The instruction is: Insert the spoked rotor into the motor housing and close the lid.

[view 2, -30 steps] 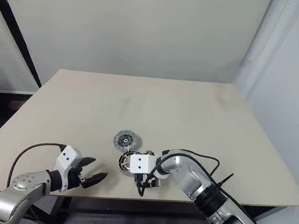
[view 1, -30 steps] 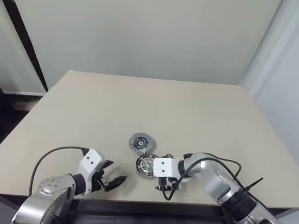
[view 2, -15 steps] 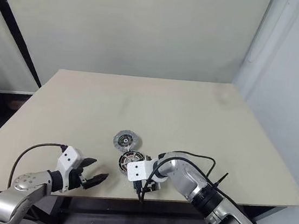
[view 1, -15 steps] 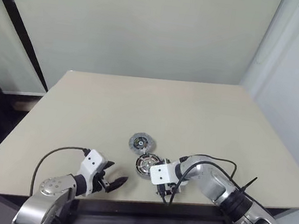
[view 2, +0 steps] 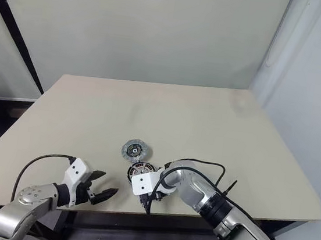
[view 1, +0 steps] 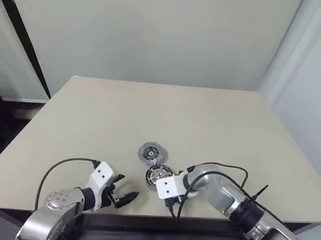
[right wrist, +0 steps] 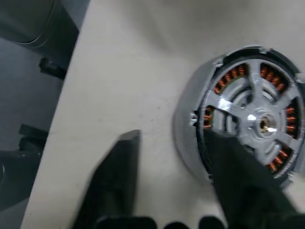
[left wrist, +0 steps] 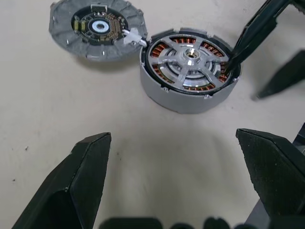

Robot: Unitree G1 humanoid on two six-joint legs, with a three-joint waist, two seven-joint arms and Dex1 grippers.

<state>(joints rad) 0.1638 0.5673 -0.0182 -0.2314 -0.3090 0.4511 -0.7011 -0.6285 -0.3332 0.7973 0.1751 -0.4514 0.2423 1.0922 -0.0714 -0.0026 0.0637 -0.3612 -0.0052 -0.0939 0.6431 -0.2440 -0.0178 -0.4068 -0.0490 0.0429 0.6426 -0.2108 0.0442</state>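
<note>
The motor housing stands near the table's front edge, its copper windings showing. The spoked rotor lies inside it, silver spokes over the windings. Just behind, touching the housing, lies the grey speckled lid, flat on the table. My right gripper points down at the housing's near side and is open. One finger rests on the rotor's rim and the other stands outside the housing wall, a little apart from it. My left gripper is open and empty to the left of the housing, aimed at it.
The table's front edge runs close under both grippers. A black cable loops over my right forearm. The beige tabletop stretches far behind the parts to a pale wall.
My right wrist has rolled a little and its white block now sits lower and further left, against the housing. The left arm, the housing and the lid have kept their places.
</note>
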